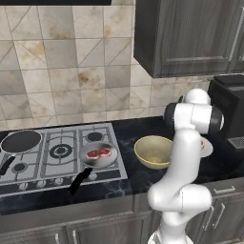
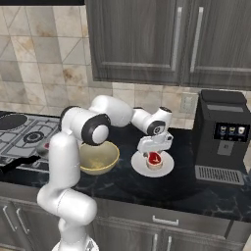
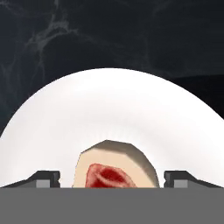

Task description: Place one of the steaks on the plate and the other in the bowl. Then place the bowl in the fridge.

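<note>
One steak (image 2: 154,159) sits on the white plate (image 2: 166,168) beneath the gripper (image 2: 154,153), whose fingers (image 3: 43,178) stand apart on either side of it, seemingly released. Lifting before it drops clear could drag the steak off. The left base view shows the second steak (image 1: 98,153) in a frying pan (image 1: 97,156), beside the bowl (image 1: 153,151).

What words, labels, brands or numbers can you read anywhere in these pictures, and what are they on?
None can be read.
Coffee machine: its dark front panel carries three small light icons, too small to read.
Stove: knobs along the front, no legible markings.
Plate, bowl, steaks and cabinets: no text.
</note>
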